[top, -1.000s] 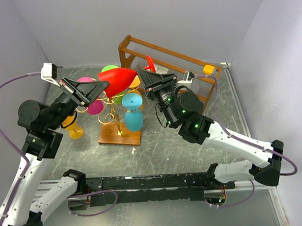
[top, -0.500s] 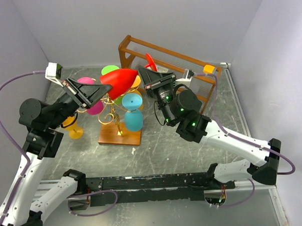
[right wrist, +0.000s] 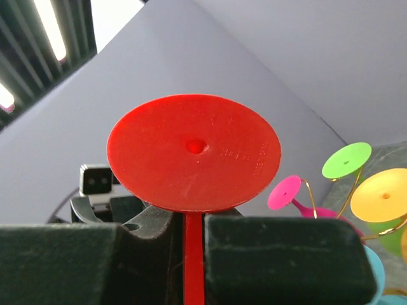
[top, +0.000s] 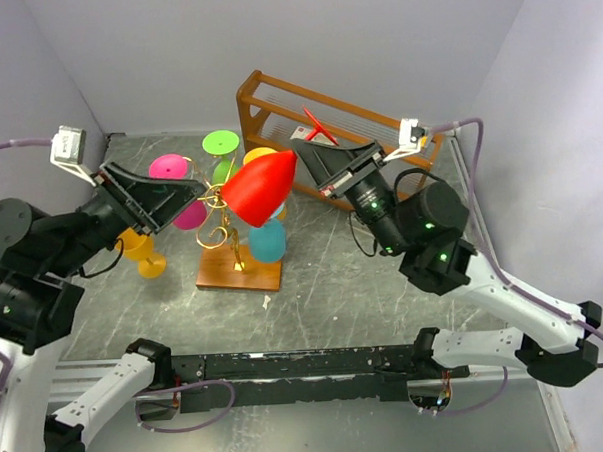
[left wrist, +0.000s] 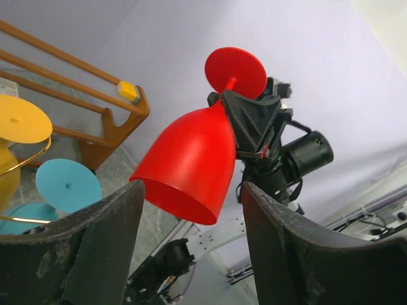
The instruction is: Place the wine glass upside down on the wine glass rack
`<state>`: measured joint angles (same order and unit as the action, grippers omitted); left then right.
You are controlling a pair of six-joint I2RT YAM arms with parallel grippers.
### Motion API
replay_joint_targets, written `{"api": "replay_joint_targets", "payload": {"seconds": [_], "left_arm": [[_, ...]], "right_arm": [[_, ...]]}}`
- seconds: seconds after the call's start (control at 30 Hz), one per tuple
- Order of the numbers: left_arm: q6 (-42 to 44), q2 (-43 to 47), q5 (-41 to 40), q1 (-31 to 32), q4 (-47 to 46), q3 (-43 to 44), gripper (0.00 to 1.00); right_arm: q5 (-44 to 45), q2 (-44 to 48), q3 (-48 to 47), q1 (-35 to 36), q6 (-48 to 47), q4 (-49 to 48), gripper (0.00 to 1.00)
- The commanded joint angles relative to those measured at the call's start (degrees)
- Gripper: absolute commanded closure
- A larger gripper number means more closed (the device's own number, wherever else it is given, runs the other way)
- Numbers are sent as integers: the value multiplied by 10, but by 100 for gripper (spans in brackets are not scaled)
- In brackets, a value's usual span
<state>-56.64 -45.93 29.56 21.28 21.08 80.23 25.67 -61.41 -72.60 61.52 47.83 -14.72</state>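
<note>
Top external view: the right gripper (top: 311, 153) is closed on the stem of the red wine glass (top: 260, 188). The glass is tilted, foot high and toward the brown wooden shelf (top: 266, 95), bowl mouth pointing down and to the left. The bowl overlaps the top of the wine glass rack (top: 238, 272), whose gold scrolls rise from a wooden base on the table (top: 334, 285). This view does not settle whether the bowl touches the wire. The rack carries green (top: 221, 141), pink (top: 169, 167), yellow (top: 259, 155) and blue (top: 267, 240) glasses. An orange glass (top: 143, 255) stands on the table to the rack's left. The left gripper (top: 185, 196) sits at the rack's left side, jaws spread.

Left wrist view: it shows what the overhead view does not. The red wine glass (left wrist: 191, 165) hangs in the air, apart from the yellow foot (left wrist: 19, 121) and the blue foot (left wrist: 67, 185). The right gripper (left wrist: 251, 121) clamps the stem just below the red foot. The left fingers (left wrist: 70, 254) stand wide apart with nothing held.

Right wrist view: this view also confirms the grip. The red stem (right wrist: 193, 260) runs between the two pads (right wrist: 63, 264), which press against it from both sides. The foot of the glass (right wrist: 194, 152) lies just beyond them. The bowl is hidden here.
</note>
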Motion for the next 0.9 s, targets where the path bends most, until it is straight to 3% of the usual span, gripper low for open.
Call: {"api": "replay_joint_targets", "payload": {"seconds": [0.0,0.17,0.37,0.53,0.67,0.87], "left_arm": [[92,10,-20,3,112,46,25],[88,19,-4,3,121,56,16],[61,22,-17,3,154,59,14],[16,34,-68,3,205,69,17],[-17,47,-56,4,219,60,16],[-30,65,-52,4,281,60,16]], "right_arm": [[-110,31,-21,-1,-128,95,100],[-179,37,-29,2,-197,150,100],[-238,7,-31,31,-276,179,100],[-176,-13,-20,138,-353,168,100],[-93,-44,-31,230,-415,163,100],[-45,-66,-3,262,-463,116,100]]}}
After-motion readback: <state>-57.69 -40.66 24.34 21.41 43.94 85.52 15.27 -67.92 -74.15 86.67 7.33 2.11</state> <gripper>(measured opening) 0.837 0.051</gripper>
